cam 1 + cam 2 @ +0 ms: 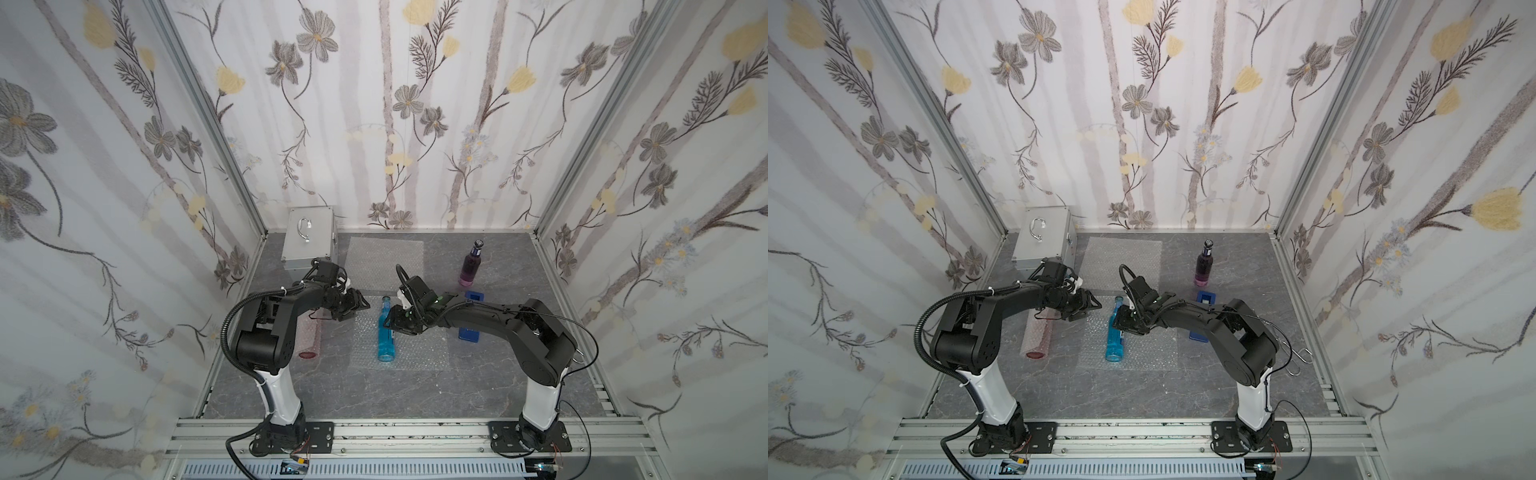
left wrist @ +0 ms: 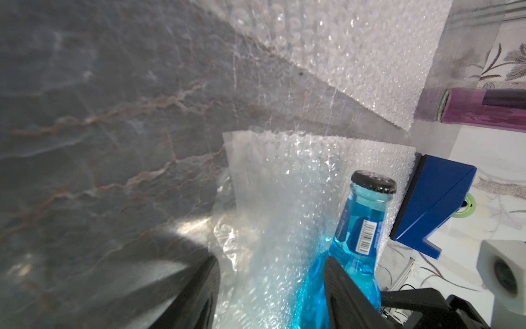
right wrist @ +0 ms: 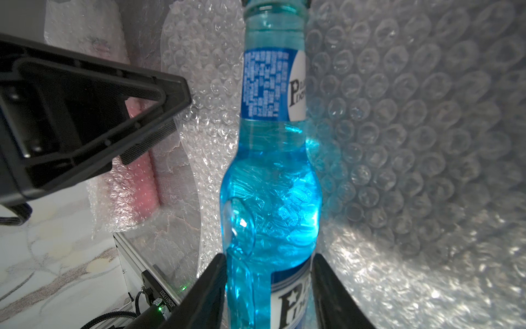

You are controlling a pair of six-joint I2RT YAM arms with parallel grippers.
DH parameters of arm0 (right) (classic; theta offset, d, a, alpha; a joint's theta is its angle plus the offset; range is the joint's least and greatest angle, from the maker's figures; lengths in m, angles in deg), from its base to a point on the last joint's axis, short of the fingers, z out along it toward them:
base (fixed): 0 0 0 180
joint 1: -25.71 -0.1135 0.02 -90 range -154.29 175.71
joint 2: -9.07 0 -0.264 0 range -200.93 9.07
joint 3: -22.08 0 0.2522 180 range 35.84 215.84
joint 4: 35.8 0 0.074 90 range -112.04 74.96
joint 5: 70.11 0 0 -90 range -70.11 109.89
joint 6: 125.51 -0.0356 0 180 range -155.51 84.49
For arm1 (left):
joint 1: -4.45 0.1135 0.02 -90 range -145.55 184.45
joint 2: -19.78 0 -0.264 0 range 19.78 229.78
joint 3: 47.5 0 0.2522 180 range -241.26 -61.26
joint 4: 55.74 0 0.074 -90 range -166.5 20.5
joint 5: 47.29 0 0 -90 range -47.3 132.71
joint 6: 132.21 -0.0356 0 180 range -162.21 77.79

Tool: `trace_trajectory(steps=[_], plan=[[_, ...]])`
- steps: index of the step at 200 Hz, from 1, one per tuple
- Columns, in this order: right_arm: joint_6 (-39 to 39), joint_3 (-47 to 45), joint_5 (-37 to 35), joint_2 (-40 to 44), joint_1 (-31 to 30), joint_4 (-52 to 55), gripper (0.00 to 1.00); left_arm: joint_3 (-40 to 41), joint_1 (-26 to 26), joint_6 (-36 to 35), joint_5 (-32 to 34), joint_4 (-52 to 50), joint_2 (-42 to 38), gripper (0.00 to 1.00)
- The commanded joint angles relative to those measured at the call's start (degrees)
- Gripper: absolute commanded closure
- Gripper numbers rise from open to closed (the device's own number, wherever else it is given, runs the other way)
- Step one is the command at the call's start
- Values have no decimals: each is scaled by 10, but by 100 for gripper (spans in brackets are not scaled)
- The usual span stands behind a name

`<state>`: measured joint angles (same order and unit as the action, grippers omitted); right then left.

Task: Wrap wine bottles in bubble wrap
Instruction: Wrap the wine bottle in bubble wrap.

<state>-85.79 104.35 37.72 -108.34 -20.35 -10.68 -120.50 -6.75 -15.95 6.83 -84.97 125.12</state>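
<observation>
Now the right arm (image 1: pixel 490 316) extends inward, claw (image 1: pixel 392 322) clamping blue bottle (image 1: pixel 385 338).

- Three walls (image 1: pixel 415 104) enclosed the worktop (image 1: pixel 374 395), papered white with grey and pale yellow flowers and faded grey-brown stripes.
- Aluminium posts (image 1: pixel 235 166) rose in both corners beyond the left hand (image 1: pixel 358 309) and right hand (image 1: pixel 390 321).
- Beneath both hands, the worktop was grey, marble-look and brown-veined.
- A slotted aluminium rail (image 1: pixel 395 432) edged it, well behind the hands.
- Light was soft and even, with pale glare just beside the left hand.
</observation>
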Motion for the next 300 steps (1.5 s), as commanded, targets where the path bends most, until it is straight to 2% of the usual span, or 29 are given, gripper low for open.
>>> trace_trajectory(steps=[1,23,88,157,187,270,300], plan=[[2,-4,-17,-4,2,23,51,5,-1,19,-12,0,-16,43],[2,-4,-17,-4,3,23,51,15,-2,25,-6,2,-40,51],[3,-6,-17,-1,5,23,51,10,-11,34,-15,0,-40,57],[5,-8,-18,8,9,27,51,2,-26,34,2,-28,-70,76],[6,-12,-19,13,9,28,51,-7,-33,32,10,-39,-64,87],[4,3,-21,73,1,38,51,-33,-52,53,10,-58,-54,87],[-2,47,-29,68,-20,42,51,-43,-53,69,6,-66,-55,81]])
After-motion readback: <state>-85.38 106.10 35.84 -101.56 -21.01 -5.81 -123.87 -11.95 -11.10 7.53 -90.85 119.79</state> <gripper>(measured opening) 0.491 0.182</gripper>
